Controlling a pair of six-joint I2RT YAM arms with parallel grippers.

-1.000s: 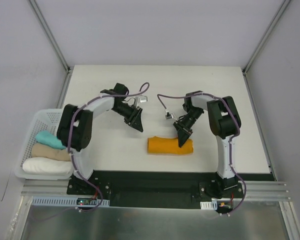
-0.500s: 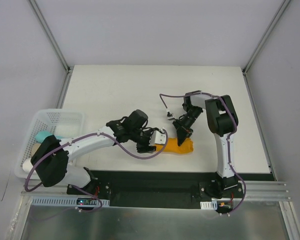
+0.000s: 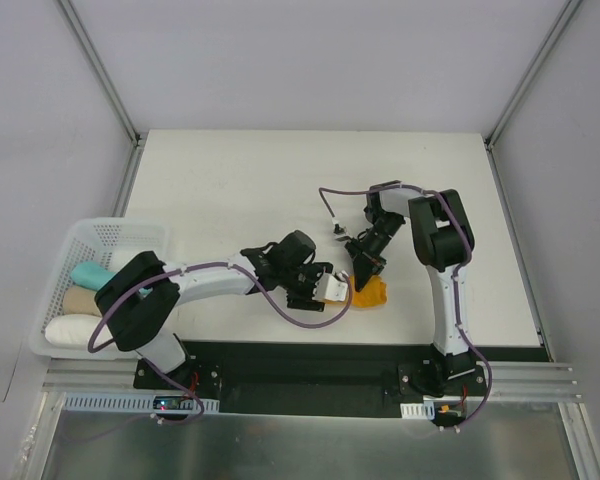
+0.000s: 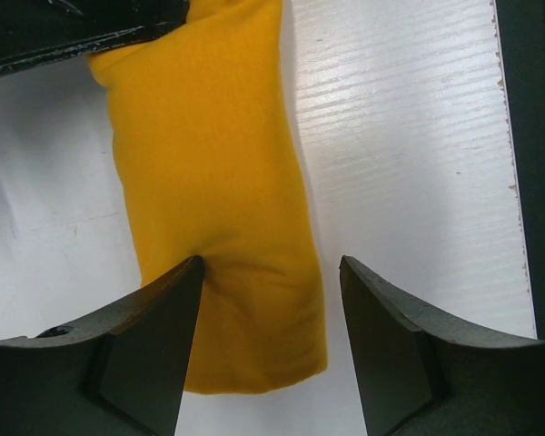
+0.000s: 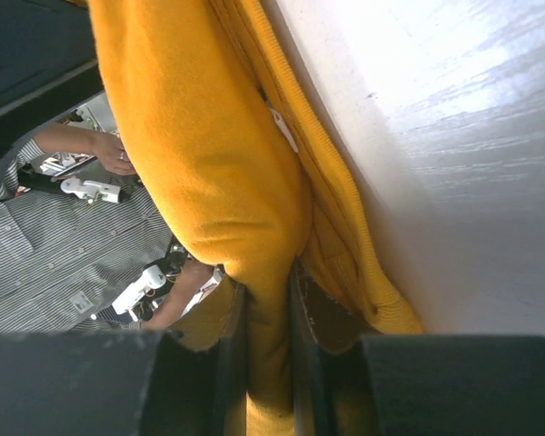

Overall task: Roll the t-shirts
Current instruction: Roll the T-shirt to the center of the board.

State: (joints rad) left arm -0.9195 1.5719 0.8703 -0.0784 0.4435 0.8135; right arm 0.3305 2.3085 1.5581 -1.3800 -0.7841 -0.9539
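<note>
The orange t-shirt (image 3: 371, 292) lies rolled up on the white table near the front edge. My left gripper (image 3: 332, 290) is open at the roll's left end, one finger over the roll (image 4: 220, 182) and the other beside it; the left finger touches the cloth. My right gripper (image 3: 364, 270) is shut on a fold of the orange cloth (image 5: 245, 200) at the roll's right part. The teal (image 3: 88, 273), tan (image 3: 77, 298) and white (image 3: 65, 330) t-shirts lie rolled in the basket.
A white plastic basket (image 3: 120, 236) stands at the table's left front corner. The black base strip (image 3: 310, 360) runs along the near edge just in front of the roll. Grey walls enclose the table on three sides.
My left arm has swung from the table's middle down and to the right, reaching the roll's left end and covering it. The right gripper has stayed on the roll.
</note>
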